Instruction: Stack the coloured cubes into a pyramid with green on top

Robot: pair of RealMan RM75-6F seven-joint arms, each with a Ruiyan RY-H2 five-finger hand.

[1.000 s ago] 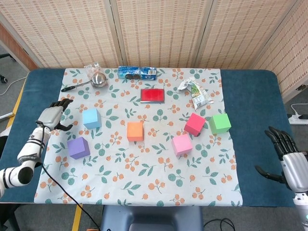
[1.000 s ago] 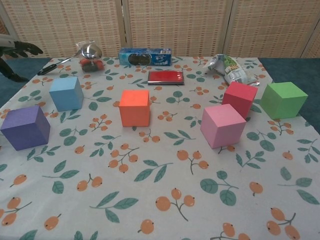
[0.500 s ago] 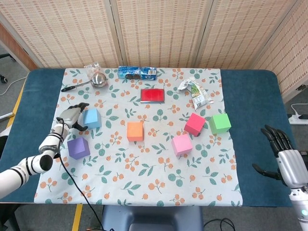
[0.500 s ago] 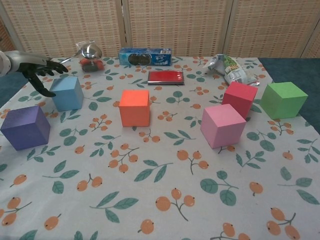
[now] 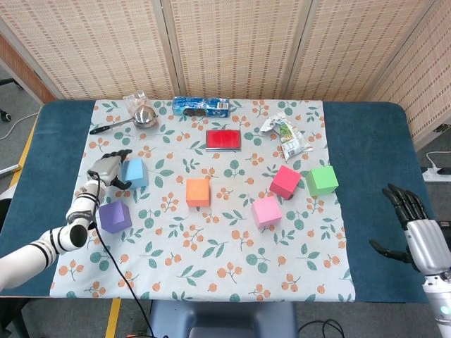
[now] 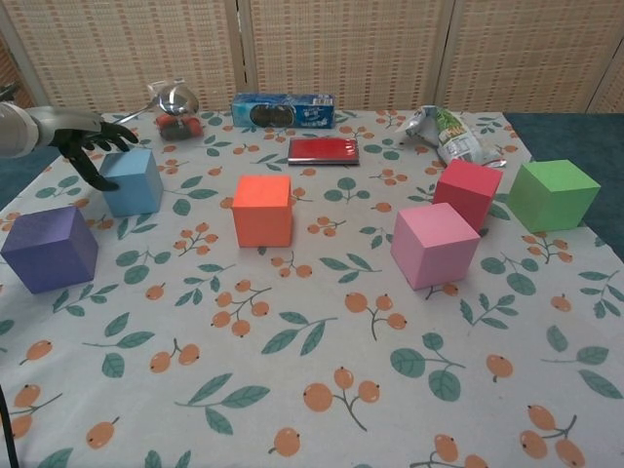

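Observation:
Several cubes lie apart on the flowered cloth: light blue (image 5: 135, 173) (image 6: 134, 182), purple (image 5: 115, 216) (image 6: 51, 248), orange (image 5: 198, 191) (image 6: 262, 210), pink (image 5: 266, 210) (image 6: 435, 244), red (image 5: 285, 181) (image 6: 467, 192) and green (image 5: 322, 180) (image 6: 553, 194). My left hand (image 5: 106, 168) (image 6: 83, 136) is at the light blue cube's left side, fingers spread over its top left edge and thumb low beside it. Whether it grips the cube is unclear; the cube sits flat. My right hand (image 5: 421, 231) hangs off the table's right front with its fingers apart, holding nothing.
Along the back of the cloth lie a metal ladle (image 5: 137, 118), a blue cookie pack (image 5: 201, 106), a flat red box (image 5: 224, 139) and a crumpled snack bag (image 5: 285, 134). Bare blue table (image 5: 366, 141) flanks the cloth on both sides.
My left hand has swung in from the table's left edge to the light blue cube and now reaches over its left side. My right hand shifted slightly. The cubes have not moved.

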